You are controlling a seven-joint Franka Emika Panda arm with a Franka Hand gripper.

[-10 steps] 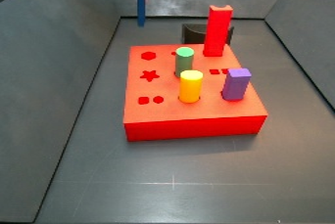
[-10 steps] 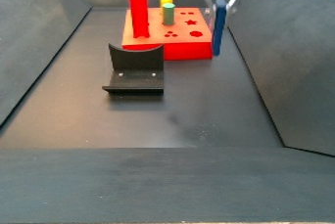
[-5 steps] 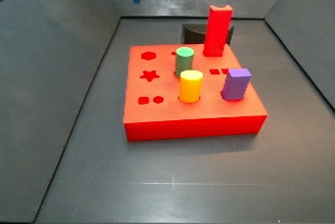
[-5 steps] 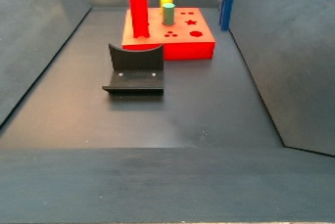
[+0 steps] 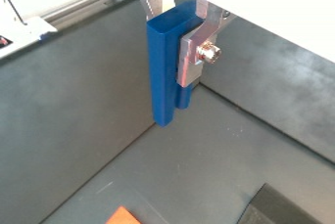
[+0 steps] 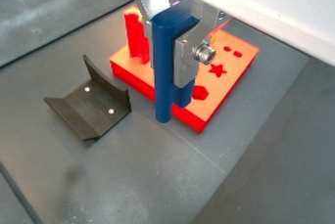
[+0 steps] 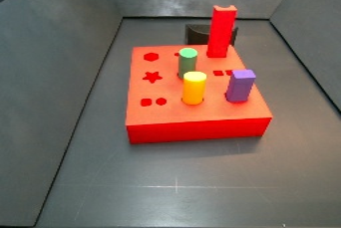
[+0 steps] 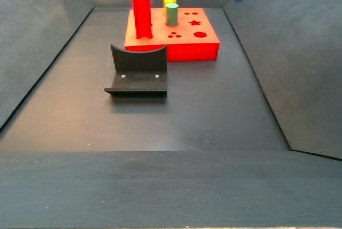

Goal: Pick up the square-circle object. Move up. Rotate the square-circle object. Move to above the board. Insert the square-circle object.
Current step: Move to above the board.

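Fingers (image 5: 191,54) pinch square-circle object (image 5: 165,67) near upper end, gripper (image 6: 174,44) high above board (image 6: 225,76). Piece likely stiff, light, smooth; hangs vertical, may pivot in grip.

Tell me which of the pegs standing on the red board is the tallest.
The tall red block at a back corner of the board. It rises well above the green, yellow and purple pegs. The pincer holds the square-circle object.
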